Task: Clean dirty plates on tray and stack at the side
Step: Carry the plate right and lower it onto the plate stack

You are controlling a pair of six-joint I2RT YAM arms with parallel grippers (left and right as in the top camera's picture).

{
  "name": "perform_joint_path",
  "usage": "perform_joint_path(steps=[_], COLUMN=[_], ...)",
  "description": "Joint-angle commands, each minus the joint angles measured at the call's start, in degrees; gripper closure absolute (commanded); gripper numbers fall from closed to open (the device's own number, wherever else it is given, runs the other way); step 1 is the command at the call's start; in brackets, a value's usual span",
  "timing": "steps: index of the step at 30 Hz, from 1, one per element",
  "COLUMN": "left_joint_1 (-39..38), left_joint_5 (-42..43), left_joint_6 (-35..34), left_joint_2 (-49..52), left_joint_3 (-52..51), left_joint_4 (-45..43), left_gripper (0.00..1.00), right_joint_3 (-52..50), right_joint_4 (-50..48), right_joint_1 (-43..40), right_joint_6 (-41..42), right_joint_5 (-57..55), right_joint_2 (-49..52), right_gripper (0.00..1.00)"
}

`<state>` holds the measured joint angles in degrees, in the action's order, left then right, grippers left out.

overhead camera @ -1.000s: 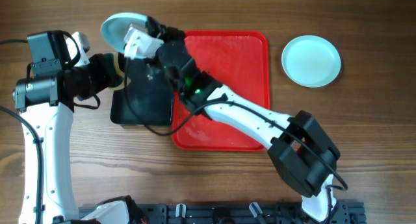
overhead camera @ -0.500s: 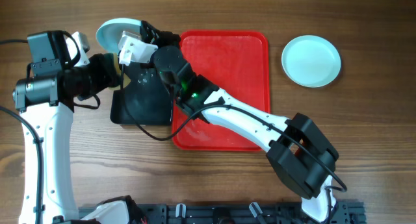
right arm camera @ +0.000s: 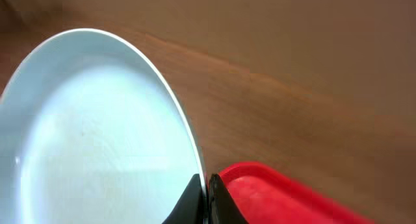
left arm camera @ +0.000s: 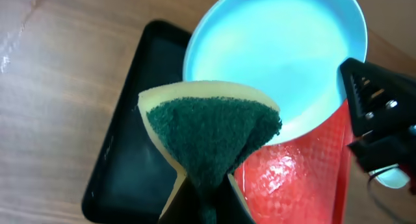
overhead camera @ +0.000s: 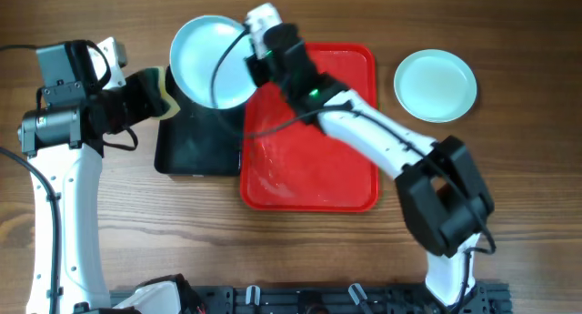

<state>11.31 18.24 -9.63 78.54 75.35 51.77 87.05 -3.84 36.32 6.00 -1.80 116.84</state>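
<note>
My right gripper (overhead camera: 249, 61) is shut on the right rim of a pale aqua plate (overhead camera: 209, 61). It holds the plate face up over the far end of the black tray (overhead camera: 193, 146). In the right wrist view the fingers (right arm camera: 192, 197) pinch the plate (right arm camera: 97, 133) by its edge, beside the red tray (right arm camera: 279, 198). My left gripper (overhead camera: 153, 91) is shut on a yellow sponge with a green scouring face (left arm camera: 211, 133), just left of the plate (left arm camera: 279, 55) and apart from it. The red tray (overhead camera: 309, 141) holds no plate. A second plate (overhead camera: 435, 85) lies on the table to the tray's right.
The black tray (left arm camera: 120, 172) lies against the red tray's left side (left arm camera: 292, 185). Bare wooden table surrounds both. My right arm reaches diagonally across the red tray. A black rail runs along the table's near edge (overhead camera: 346, 300).
My right gripper has swung the plate rightward and turned it from a steep tilt to nearly flat, face up. The sponge is no longer against the plate; the left arm has hardly moved.
</note>
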Motion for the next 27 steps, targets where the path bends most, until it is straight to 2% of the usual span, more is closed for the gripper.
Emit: perform_joint_path(steps=[1,4,6,9,11,14,17,20,27], left_joint_1=[-0.33,-0.35,-0.7,-3.17,-5.68,-8.44,-10.75,-11.21,-11.21], left_joint_5=[0.11,0.11,0.13,0.09,-1.7,-2.89,-2.93,-2.93,-2.93], left_joint_6=[3.45,3.78,6.45,10.75,10.95,10.93,10.93,10.93,10.95], left_joint_2=[0.22,0.22,0.22,0.24,0.5,2.1,5.66,9.03,14.95], left_joint_3=[-0.48,-0.48,-0.48,-0.48,-0.48,-0.48,-0.48,-0.48,-0.48], left_joint_4=[-1.66,-1.88,-1.92,-2.95,-4.26,-5.4,-5.77,-5.77,-7.67], left_gripper=[0.96,0.96,0.96,0.96,0.96,0.96,0.96,0.96,0.96], right_joint_3=[0.83,0.83,0.83,0.83,0.83,0.83,0.81,0.81,0.59], right_joint_4=[1.6,6.71,12.0,20.24,26.49,31.39,36.96,41.68,45.64], right_joint_1=[-6.8,-13.51,-18.84,-27.28,-34.34,-40.59,-46.62,-50.75,-54.23], right_joint_6=[15.47,18.38,18.38,16.7,13.18,11.37,8.68,7.5,7.52], right_joint_5=[21.88,31.28,34.56,35.12,34.4,33.07,27.74,17.81,5.42], right_joint_2=[-3.1,-4.42,-4.98,-5.11,-5.11,-5.11,-5.11,-5.09,-5.07], right_gripper=[0.96,0.96,0.96,0.96,0.96,0.96,0.96,0.96,0.96])
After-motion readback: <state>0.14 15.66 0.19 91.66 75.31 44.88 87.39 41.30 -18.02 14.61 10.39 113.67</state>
